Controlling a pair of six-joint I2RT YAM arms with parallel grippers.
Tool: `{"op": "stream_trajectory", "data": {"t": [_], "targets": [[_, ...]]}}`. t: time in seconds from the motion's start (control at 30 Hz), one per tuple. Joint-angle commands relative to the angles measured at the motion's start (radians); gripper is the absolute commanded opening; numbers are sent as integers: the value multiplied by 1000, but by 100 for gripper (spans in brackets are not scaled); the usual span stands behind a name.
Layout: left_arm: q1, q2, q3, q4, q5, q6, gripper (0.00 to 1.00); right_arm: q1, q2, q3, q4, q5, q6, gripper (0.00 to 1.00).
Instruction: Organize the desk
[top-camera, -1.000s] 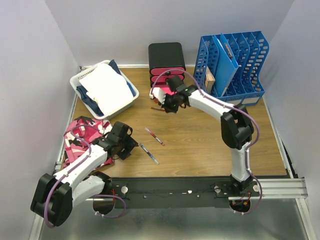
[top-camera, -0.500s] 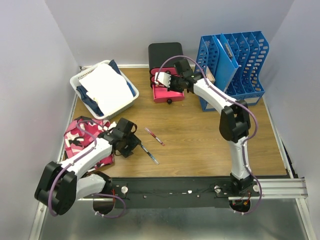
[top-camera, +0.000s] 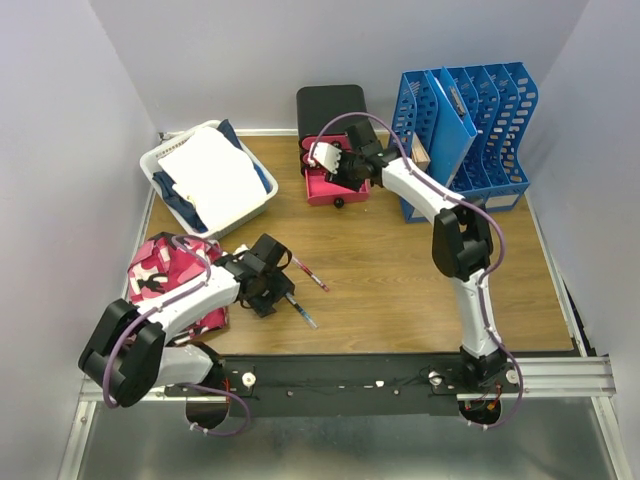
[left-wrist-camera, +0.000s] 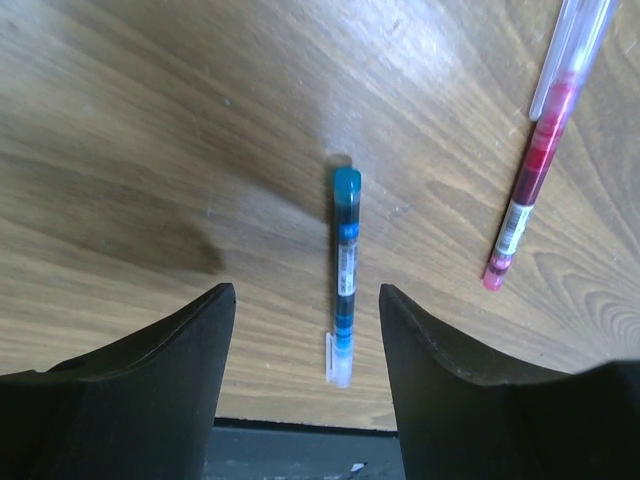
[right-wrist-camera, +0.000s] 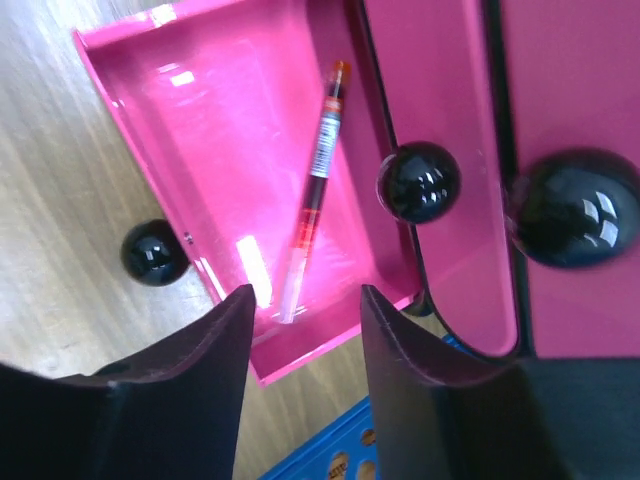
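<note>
Left gripper (left-wrist-camera: 305, 292) is spread wide, pinching nothing, low over the desk (top-camera: 400, 270). Blue pen (left-wrist-camera: 345, 265) lies flat on the wood between its two fingers (left-wrist-camera: 150, 385). It is nearer the right-hand finger in the wrist view and touches neither. In that view its blue end points to 12 o'clock and its clear end to 6. Red pen (left-wrist-camera: 530, 175) lies at 2 o'clock from the blue one, apart from it, slanted, outside the fingers. In the top view this gripper sits at about 8 o'clock on the desk. Pink patterned pouch (top-camera: 160, 275) is at 9 o'clock of it, partly under the arm.

Right gripper (right-wrist-camera: 305, 292) is also spread, holding nothing, above the open pink drawer (right-wrist-camera: 200, 150). Orange-red pen (right-wrist-camera: 318, 175) lies slanted on the drawer floor, its clear end showing between the fingertips; contact with them cannot be told. The drawer's black knob (right-wrist-camera: 155, 252) is at 8 o'clock of that pen in the wrist view.

The drawer is pulled out of the black drawer unit (top-camera: 333, 105), at 12 o'clock on the desk. Blue file rack (top-camera: 470, 130) is at 1 o'clock, just beside the unit. White basket (top-camera: 245, 215) with papers is at 10 o'clock.

The desk fills the middle of the top view under both arms. Its rail (top-camera: 350, 380) runs along the 6 o'clock edge.
</note>
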Motion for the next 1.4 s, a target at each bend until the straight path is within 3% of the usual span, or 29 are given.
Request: {"op": "stream_trajectory", "data": {"t": [0.0, 0.2, 0.3, 0.37, 0.77, 0.9, 1.23, 1.37], "targets": [[-41, 34, 57, -88, -21, -73, 66, -8, -145, -52, -18, -127, 204, 58], [-70, 104, 91, -144, -25, -132, 55, -8, -291, -211, -6, -268, 376, 71], [-77, 152, 120, -142, -33, -127, 45, -9, -360, -277, -6, -281, 424, 76], [-78, 190, 149, -145, -41, -126, 45, -8, -414, -332, 2, -290, 450, 80], [-90, 393, 289, -178, -29, -57, 41, -8, -564, -539, 60, -350, 525, 81], [-89, 420, 299, -173, -21, -41, 26, -8, -583, -567, 71, -365, 531, 82], [-83, 358, 327, -92, -36, 49, 2, -8, -621, -579, 56, -365, 523, 82], [-45, 344, 394, -41, -9, 136, 0, -12, -644, -583, 43, -347, 511, 82]]}}
